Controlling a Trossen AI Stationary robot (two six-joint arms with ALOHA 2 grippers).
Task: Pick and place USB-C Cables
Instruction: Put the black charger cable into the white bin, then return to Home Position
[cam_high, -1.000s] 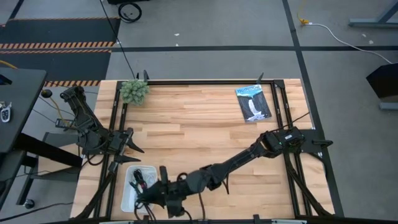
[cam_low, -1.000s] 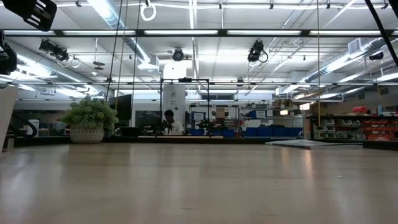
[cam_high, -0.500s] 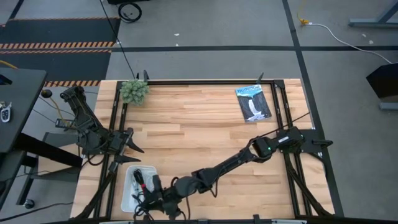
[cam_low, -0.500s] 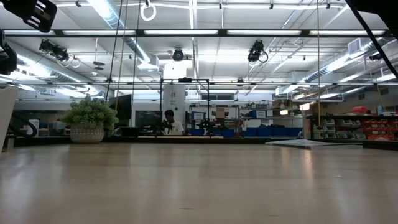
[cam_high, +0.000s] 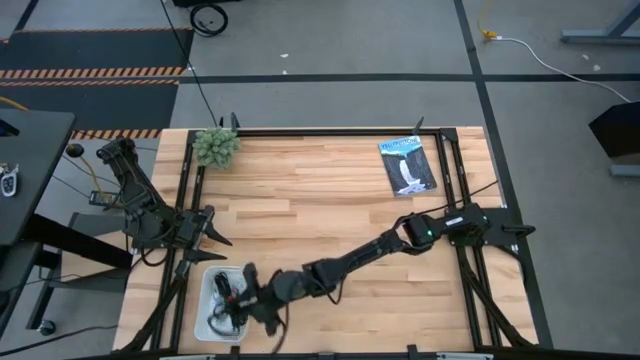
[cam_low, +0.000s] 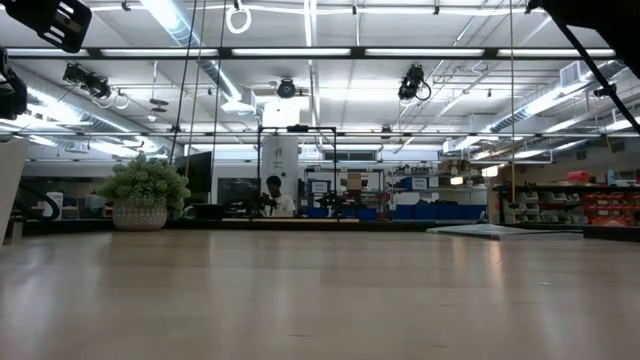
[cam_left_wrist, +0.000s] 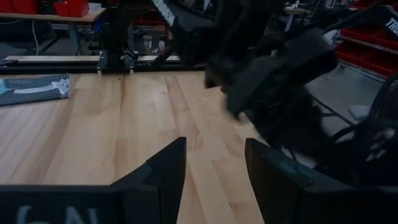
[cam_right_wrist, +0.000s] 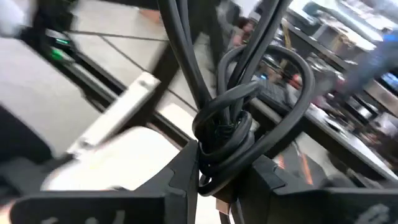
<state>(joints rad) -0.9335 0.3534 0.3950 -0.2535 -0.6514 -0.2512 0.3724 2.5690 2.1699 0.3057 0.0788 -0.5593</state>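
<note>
The right hand (cam_right_wrist: 219, 171), clenched on a coiled black USB-C cable (cam_right_wrist: 233, 134), hangs over the white tray (cam_high: 205, 318) at the worktop's (cam_high: 320, 200) near-left corner, where other cables (cam_high: 225, 295) apparently already lie, while the left hand (cam_left_wrist: 211, 168) waits released by the left edge.

The bench (cam_high: 330, 200) is of light wood in planks, smooth, with a soft matt shine. Its frame (cam_high: 300, 131) looks like black metal. The tray (cam_high: 208, 318) seems white plastic. The black cable (cam_right_wrist: 239, 124) in the right gripper (cam_right_wrist: 224, 180) has a smooth, slightly glossy rubbery coat. The gripper fingers (cam_left_wrist: 165, 171) on the left arm look matt dark plastic.
</note>
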